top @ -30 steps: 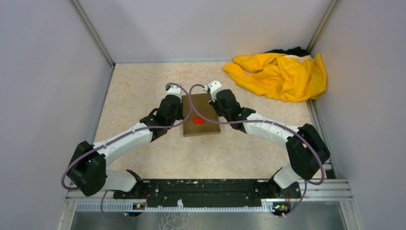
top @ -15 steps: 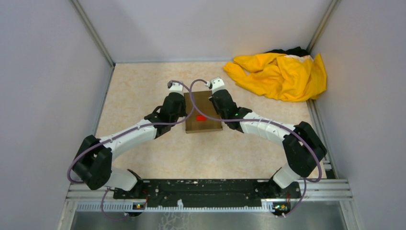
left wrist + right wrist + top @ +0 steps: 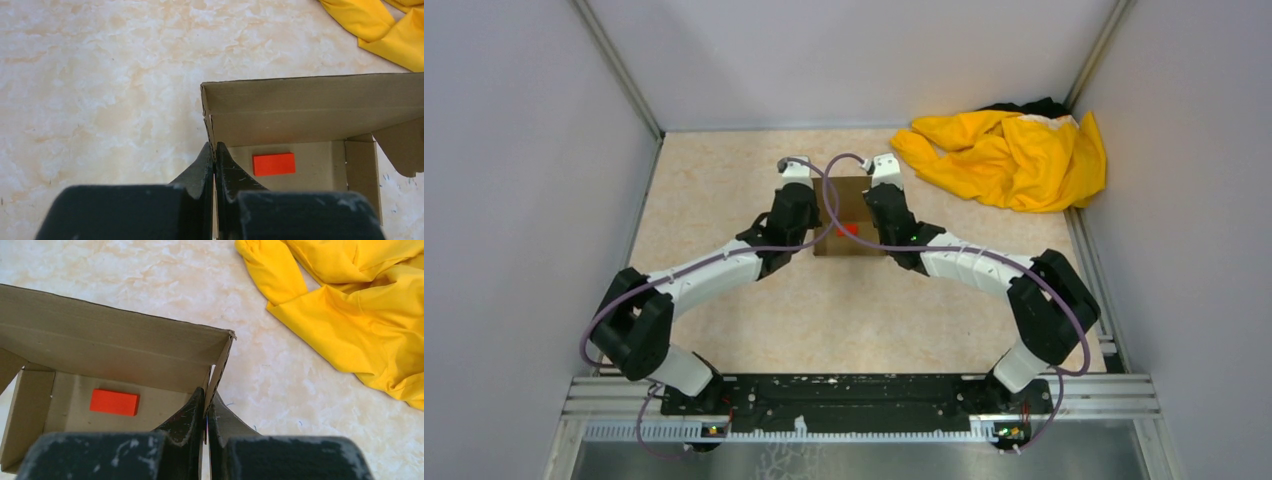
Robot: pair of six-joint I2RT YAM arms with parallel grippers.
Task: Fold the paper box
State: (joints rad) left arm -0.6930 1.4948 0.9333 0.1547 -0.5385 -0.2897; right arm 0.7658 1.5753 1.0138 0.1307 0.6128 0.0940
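Both arms reach farther from their bases than a second ago, and the paper box (image 3: 854,198) sits farther out on the table (image 3: 724,190), its far wall raised more steeply.

1. Markings. The paper box is plain brown cardboard. The red block (image 3: 273,164) lying on its floor is a plain, flat colour.

2. Position. The paper box stands open-topped near the middle of the table, between the two wrists.

3. Grip.
- The left gripper (image 3: 213,150) is clenched on the left side wall of the paper box, near its far corner.
- The right gripper (image 3: 205,397) is clenched on the right side wall, which leans slightly outward.

4. Surroundings. A crumpled yellow cloth (image 3: 1009,155) lies in the far right corner, well apart from the paper box. Something black (image 3: 1029,106) shows behind it against the wall. Two purple cables (image 3: 829,200) loop across the top of the paper box.

5. Differences between views.
- From overhead, the wrists and cables cover both side walls, so the fingertips are hidden. The red block shows only as a small spot.
- The left wrist view shows the fingers closed on thin cardboard, plus an inner flap (image 3: 361,172) at the right end.
- The right wrist view shows the opposite inner flap (image 3: 27,415) and much of the yellow cloth.
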